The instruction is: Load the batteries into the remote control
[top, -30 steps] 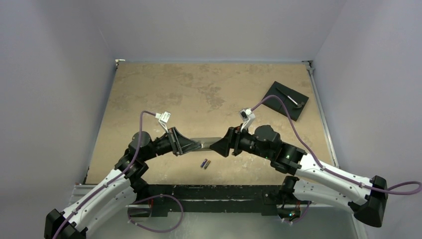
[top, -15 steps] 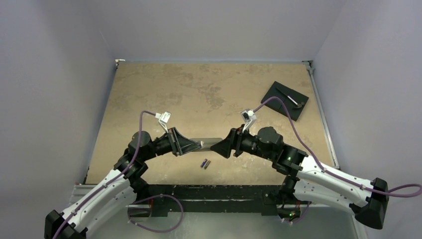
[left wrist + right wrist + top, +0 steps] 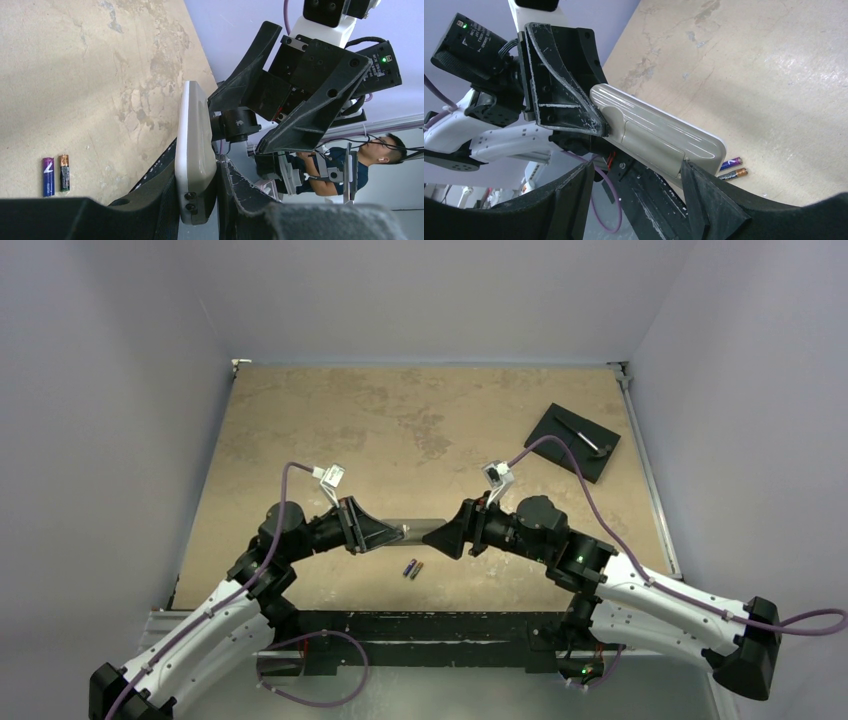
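Above the mottled tan tabletop (image 3: 400,420), the left tool (image 3: 197,197) is clamping one end of the remote control (image 3: 654,132), holding it off the surface (grey back facing the right wrist camera). The right tool (image 3: 434,534) is standing spread open at the remote's back. The batteries (image 3: 412,568) are lying side by side just below, near the front edge.
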You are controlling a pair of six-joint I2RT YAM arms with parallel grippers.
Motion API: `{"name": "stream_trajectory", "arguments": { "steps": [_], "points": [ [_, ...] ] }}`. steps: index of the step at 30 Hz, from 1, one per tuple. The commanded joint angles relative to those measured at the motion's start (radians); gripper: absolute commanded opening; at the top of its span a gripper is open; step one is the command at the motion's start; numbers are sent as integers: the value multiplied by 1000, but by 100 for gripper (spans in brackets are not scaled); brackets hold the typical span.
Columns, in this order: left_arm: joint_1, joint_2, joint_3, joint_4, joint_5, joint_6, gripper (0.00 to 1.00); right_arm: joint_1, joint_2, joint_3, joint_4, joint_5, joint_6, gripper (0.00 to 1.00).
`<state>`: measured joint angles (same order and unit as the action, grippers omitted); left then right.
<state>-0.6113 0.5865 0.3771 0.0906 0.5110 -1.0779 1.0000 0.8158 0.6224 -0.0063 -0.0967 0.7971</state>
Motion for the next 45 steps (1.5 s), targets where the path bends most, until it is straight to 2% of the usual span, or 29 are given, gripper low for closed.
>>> {"name": "stream_trajectory", "arguments": {
  "steps": [1, 31, 45],
  "points": [
    [-17, 9, 47, 34, 5, 20, 0, 17, -8, 0, 133, -81, 38, 71],
    [-17, 49, 60, -76, -50, 56, 0, 17, -26, -17, 208, -117, 67, 70],
    [-17, 49, 57, -70, -51, 45, 0, 17, -8, -21, 155, -81, 59, 70]
  ]
}}
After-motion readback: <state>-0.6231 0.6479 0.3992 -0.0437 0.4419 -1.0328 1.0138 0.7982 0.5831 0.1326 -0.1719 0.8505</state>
